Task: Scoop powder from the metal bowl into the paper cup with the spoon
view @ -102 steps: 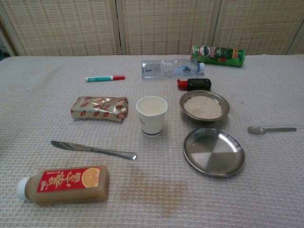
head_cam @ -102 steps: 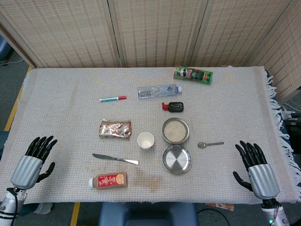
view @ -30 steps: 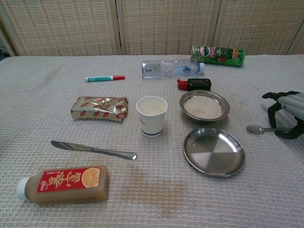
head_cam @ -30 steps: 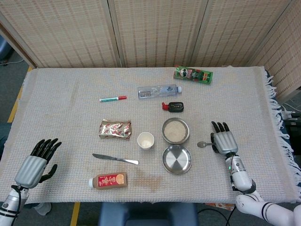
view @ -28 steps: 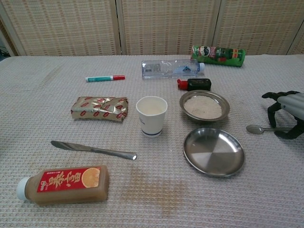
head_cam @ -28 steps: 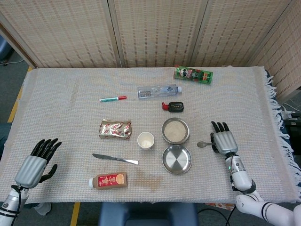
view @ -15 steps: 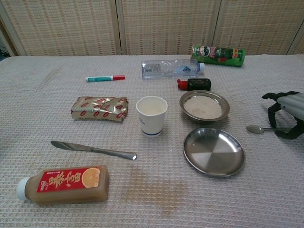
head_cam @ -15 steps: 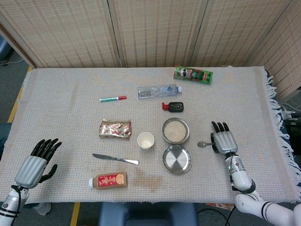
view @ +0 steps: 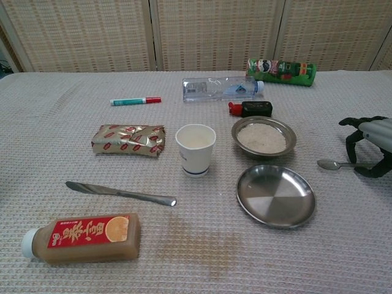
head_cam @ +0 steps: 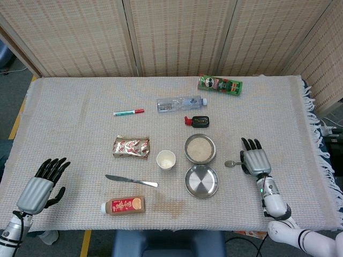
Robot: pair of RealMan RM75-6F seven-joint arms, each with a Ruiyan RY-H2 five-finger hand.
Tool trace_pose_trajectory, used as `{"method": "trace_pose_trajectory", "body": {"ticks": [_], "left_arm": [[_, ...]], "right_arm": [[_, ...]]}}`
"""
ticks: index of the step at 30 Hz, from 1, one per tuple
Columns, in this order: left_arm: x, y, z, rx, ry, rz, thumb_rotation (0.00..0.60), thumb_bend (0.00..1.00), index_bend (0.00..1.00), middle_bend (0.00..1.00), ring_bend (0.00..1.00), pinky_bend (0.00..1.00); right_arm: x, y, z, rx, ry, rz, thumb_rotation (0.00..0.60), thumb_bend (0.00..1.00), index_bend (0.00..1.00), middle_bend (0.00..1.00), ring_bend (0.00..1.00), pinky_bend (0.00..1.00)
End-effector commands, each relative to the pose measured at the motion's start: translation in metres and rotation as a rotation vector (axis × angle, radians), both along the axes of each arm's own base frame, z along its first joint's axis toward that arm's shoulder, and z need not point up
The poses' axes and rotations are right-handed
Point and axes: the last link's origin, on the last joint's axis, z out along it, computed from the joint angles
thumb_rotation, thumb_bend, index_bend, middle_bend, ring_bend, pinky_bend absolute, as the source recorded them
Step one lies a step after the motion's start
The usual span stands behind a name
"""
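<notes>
Metal bowl point(head_cam: 200, 148): holds pale powder, beside the paper cup point(head_cam: 165, 159).
Spoon point(view: 334, 164): on tabletop point(head_cam: 80, 139), handle under right robot hand point(head_cam: 255, 159); grasp unclear.
Left robot hand point(head_cam: 42, 184): released, fingers spread.

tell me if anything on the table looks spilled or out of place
No powder is spilled: it sits inside the metal bowl. The paper cup stands upright. The juice bottle, water bottle and green can lie on their sides, capped. One oddity: a faint brownish stain on the cloth near the front edge.
</notes>
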Motion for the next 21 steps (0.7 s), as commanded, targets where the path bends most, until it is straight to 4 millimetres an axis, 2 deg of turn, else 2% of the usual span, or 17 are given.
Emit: {"method": "trace_pose_trajectory", "body": {"ticks": [1,7,11,18,21], "left_arm": [[0.0,0.0,0.0,0.0,0.0,0.0,0.6,0.47,0.0,0.0,0.0,0.04],[0.001,-0.001,-0.001,-0.004,0.001,-0.001,0.6,0.47,0.0,0.0,0.0,0.04],[0.002,-0.001,-0.002,-0.005,0.002,-0.006,0.6,0.47,0.0,0.0,0.0,0.05],[0.004,-0.002,-0.002,-0.006,0.002,-0.011,0.6,0.47,0.0,0.0,0.0,0.05],[0.003,-0.002,-0.001,-0.003,-0.002,-0.009,0.6,0.47,0.0,0.0,0.0,0.05]], "right_arm": [[0.005,0.001,0.009,-0.035,-0.007,0.03,0.6,0.31,0.63,0.0,0.0,0.0],[0.02,-0.004,0.029,-0.097,0.056,0.111,0.6,0.31,0.64,0.0,0.0,0.0],[0.039,-0.013,0.036,-0.112,0.106,0.158,0.6,0.31,0.64,0.0,0.0,0.0],[0.085,-0.034,0.029,-0.11,0.225,0.248,0.6,0.31,0.64,0.0,0.0,0.0],[0.099,-0.039,0.023,-0.107,0.275,0.272,0.6,0.31,0.64,0.0,0.0,0.0]]}}
